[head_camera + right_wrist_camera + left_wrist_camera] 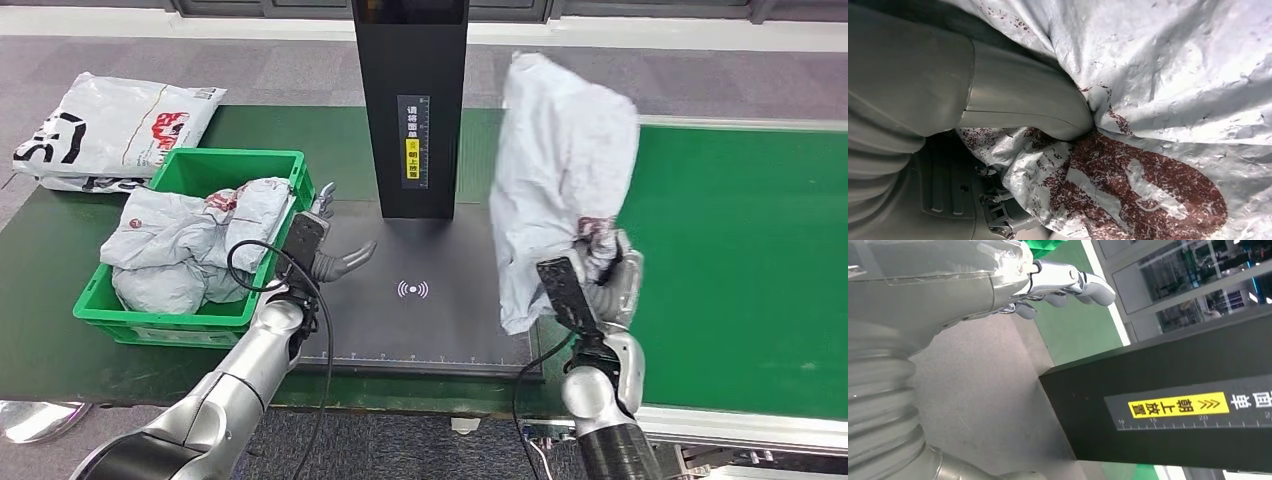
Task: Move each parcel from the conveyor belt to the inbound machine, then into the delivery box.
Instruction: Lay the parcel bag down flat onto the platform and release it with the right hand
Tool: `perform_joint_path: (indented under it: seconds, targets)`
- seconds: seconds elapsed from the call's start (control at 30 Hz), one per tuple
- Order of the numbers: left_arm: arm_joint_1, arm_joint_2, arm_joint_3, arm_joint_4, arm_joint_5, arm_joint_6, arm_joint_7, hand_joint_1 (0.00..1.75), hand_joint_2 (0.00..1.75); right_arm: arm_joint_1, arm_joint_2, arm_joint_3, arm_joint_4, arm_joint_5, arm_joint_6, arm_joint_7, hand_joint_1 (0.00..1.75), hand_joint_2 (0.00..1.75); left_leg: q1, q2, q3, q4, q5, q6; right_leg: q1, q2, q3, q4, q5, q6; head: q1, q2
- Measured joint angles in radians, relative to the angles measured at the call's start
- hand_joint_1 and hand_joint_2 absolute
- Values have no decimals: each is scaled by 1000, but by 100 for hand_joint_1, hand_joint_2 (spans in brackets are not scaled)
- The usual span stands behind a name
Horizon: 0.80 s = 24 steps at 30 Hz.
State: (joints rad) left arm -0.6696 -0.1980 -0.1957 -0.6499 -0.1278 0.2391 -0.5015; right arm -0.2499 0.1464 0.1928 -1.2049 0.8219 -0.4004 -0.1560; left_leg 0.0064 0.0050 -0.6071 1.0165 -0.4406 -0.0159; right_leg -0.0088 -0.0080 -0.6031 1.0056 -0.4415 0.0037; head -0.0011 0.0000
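A white plastic parcel (555,180) with a red print (1148,195) hangs upright above the right edge of the dark scanning plate (420,300). My right hand (600,285) grips it near its lower end, the thumb (1038,115) pressed into the bag. My left hand (325,245) hovers open over the plate's left side, beside the green delivery box (245,165), fingers (1068,282) stretched out and empty. The box holds grey-white parcels (190,245). The machine's black post (410,100) stands at the plate's back.
The green conveyor belt (740,250) runs along the right. Another white parcel (110,130) with black and red print lies behind the box at the far left. The table's front edge is close to my body.
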Motion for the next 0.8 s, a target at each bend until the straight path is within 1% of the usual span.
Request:
perform_joint_path:
  seconds: [0.13, 0.23, 0.43, 0.57, 0.63, 0.67, 0.7, 0.77, 0.8]
  targets:
    - [0, 0, 1, -1, 29, 10, -4, 0, 175, -44, 4, 97, 137, -17, 90, 46, 175, 175, 0, -1, 0, 0, 0, 0, 0, -1, 0, 0, 0, 0, 0, 0]
    - [0, 1, 1, -1, 41, 14, -6, 0, 175, -67, 4, 138, 223, -36, 117, 55, 175, 175, 0, -2, -1, 0, 0, 0, 0, -2, 0, 0, 0, 0, 0, 0]
    - [0, 3, 1, -1, 46, 15, -7, 0, 175, -94, 4, 167, 306, -45, 131, 61, 175, 175, 0, -2, -1, 0, 0, 0, 0, -2, 0, 0, 0, 0, 0, 0]
    - [0, 4, 1, -3, 63, 23, -7, 0, 175, -112, 3, 187, 362, -45, 199, 114, 175, 175, 0, -2, -1, 0, 0, 0, 0, -2, 0, 0, 0, 0, 0, 0]
    - [0, 4, 1, -4, 70, 26, -7, 0, 175, -125, 3, 199, 399, -44, 221, 124, 175, 175, 0, -2, -1, 0, 0, 0, 0, -2, 0, 0, 0, 0, 0, 0]
    - [0, 4, 1, -6, 73, 27, -7, 0, 175, -134, 3, 205, 418, -44, 232, 125, 171, 175, 0, -2, -1, 0, 0, 0, 0, -2, 0, 0, 0, 0, 0, 0]
    - [0, 4, 1, -7, 76, 30, -7, 0, 175, -145, 3, 211, 438, -42, 244, 125, 147, 175, 0, -2, 0, 0, 0, 0, 0, -1, 0, 0, 0, 0, 0, 0]
    - [0, 4, 1, -12, 82, 35, -8, 0, 175, -171, 3, 226, 480, -36, 268, 127, 60, 175, 0, -1, 1, 0, 0, 0, 0, -1, 0, 0, 0, 0, 0, 0]
    - [0, 4, 1, -14, 86, 39, -8, 0, 175, -183, 3, 234, 500, -33, 277, 127, 20, 175, 0, 0, 1, 0, 0, 0, 0, 0, 0, 0, 0, 0, 0, 0]
